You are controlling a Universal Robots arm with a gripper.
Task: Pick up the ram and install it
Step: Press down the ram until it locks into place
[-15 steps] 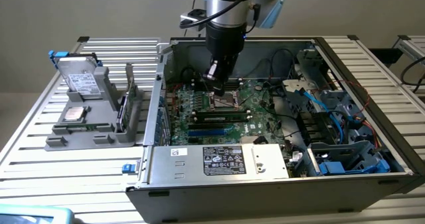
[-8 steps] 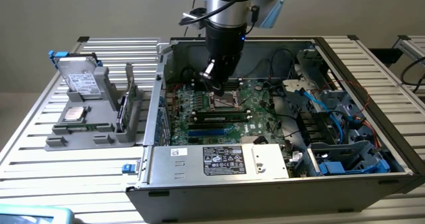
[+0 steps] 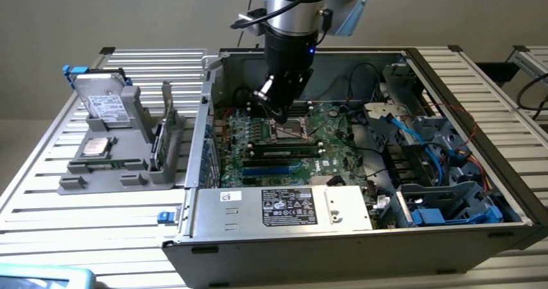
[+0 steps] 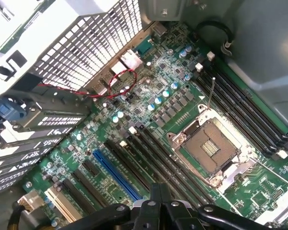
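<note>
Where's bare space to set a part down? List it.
Free: slatted table in front of the grey fixture, beside the computer case; also the table strip beyond the case at the exterior view's right. Crowded: the motherboard under the pincer, and the cabled drive bay.

One ram stick [image 3: 285, 150], one motherboard [image 3: 283, 144], one gripper [image 3: 278, 115].

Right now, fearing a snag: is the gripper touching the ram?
Apart. Exterior view: the case's side wall lies between the gripper and the ram.

Lab bench [image 3: 51, 192], opened computer case [image 3: 342, 250]
</note>
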